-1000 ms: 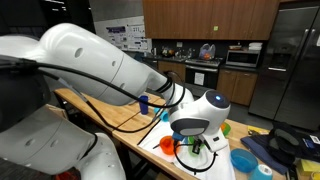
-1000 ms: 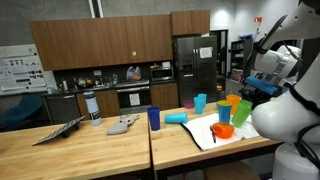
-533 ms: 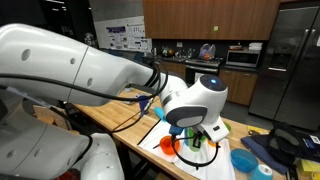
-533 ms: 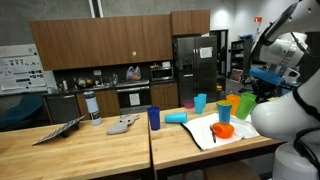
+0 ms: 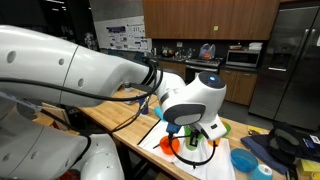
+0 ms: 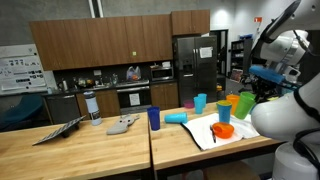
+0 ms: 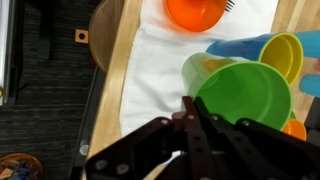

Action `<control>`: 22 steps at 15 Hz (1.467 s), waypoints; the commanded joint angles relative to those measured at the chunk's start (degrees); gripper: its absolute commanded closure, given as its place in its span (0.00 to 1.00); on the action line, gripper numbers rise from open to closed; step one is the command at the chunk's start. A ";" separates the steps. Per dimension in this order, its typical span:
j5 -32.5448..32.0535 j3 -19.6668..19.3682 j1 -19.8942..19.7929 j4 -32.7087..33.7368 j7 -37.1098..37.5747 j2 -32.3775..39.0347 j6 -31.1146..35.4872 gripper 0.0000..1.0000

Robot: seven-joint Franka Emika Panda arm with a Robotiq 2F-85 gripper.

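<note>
**My fingers closed at the green cup's rim**

In the wrist view my gripper [image 7: 193, 108] is closed, fingers pressed together, with the tips at the near rim of the green cup [image 7: 248, 95]. The rim is pinched between them. The cup hangs tilted above the white cloth [image 7: 155, 70] on the wooden table [image 7: 118, 60]. Just beside it stands a blue cup [image 7: 235, 47] with a yellow cup [image 7: 287, 55] inside. An orange bowl [image 7: 200, 12] sits further away on the cloth.

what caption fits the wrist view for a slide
Shut tool at the rim of a green cup, above a white cloth with an orange bowl
</note>
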 commanded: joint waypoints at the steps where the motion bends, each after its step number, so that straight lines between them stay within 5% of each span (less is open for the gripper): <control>1: 0.75 -0.27 0.42 -0.71 -0.13 0.04 -1.22 0.99; 22: 0.47 -2.72 -1.01 -1.56 -0.40 8.05 -1.22 0.99</control>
